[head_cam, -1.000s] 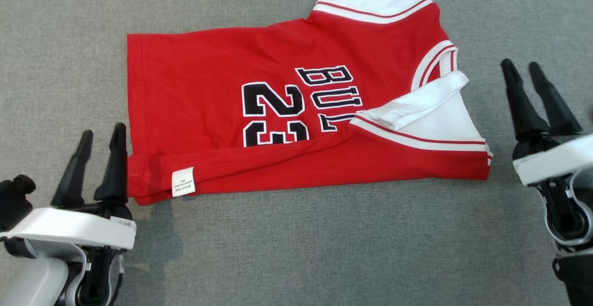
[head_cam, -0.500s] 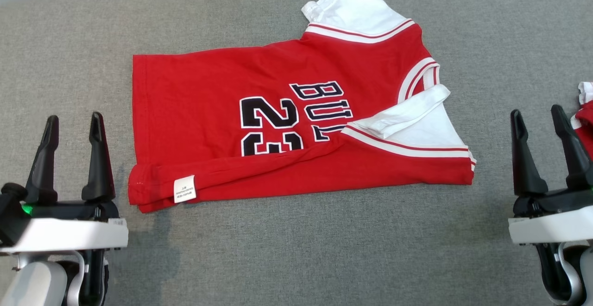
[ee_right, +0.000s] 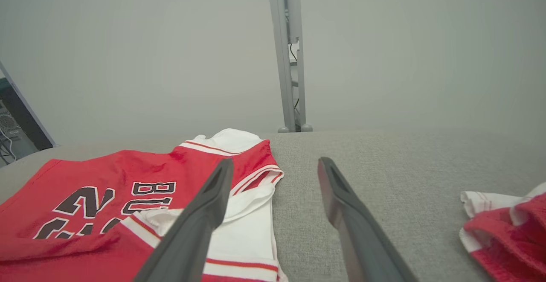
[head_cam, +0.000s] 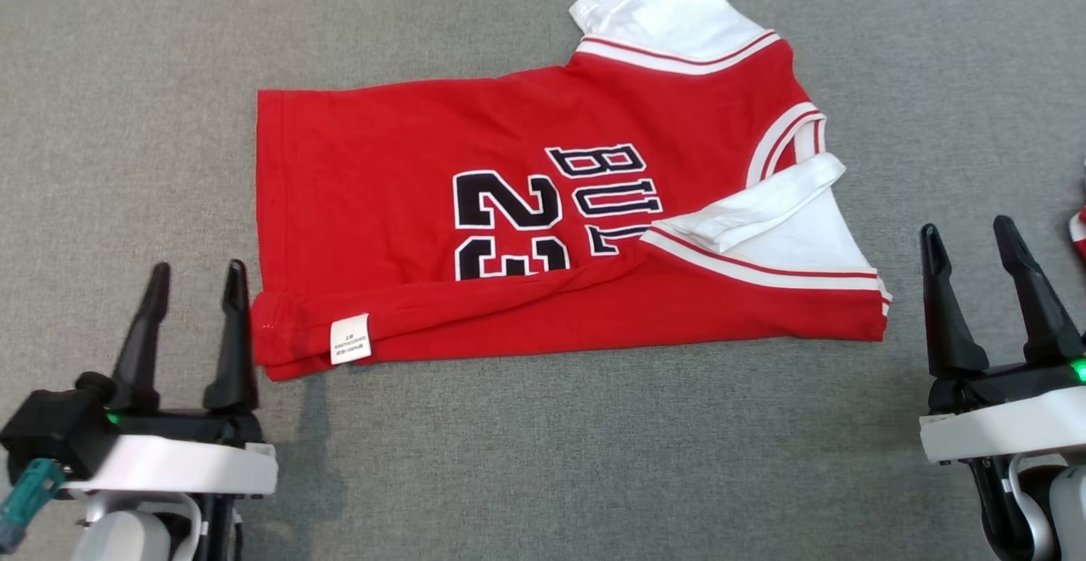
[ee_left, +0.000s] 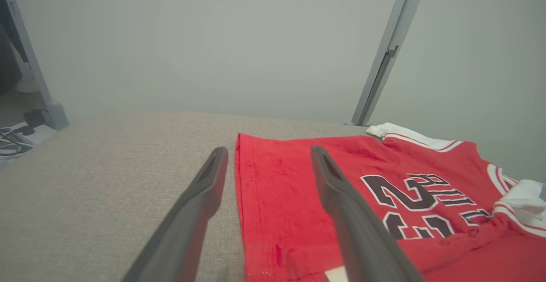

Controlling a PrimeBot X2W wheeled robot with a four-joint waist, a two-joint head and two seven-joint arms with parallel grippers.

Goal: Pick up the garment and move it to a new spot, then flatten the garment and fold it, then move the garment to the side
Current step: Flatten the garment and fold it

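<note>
I find the red jersey (head_cam: 526, 230) lying partly folded at the centre of the head view on the grey fabric surface (head_cam: 594, 459) (near edge turned over, white label (head_cam: 350, 339) showing). Left gripper (head_cam: 198, 267), lower left, stands wide and empty just beside the hem corner. Right gripper (head_cam: 966, 226), lower right, is likewise wide and empty, apart from the jersey. A second red-and-white garment (ee_right: 507, 226) lies at the right edge of the right wrist view.

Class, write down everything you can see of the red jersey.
The jersey is red, soft-looking cloth with white sleeves edged in red-and-white stripes. Black, white-outlined "23" and "BUL" show; a fold along its near edge covers the rest and turns up a white label. It lies flat, sideways, neck toward the robot's right, on the grey surface.
</note>
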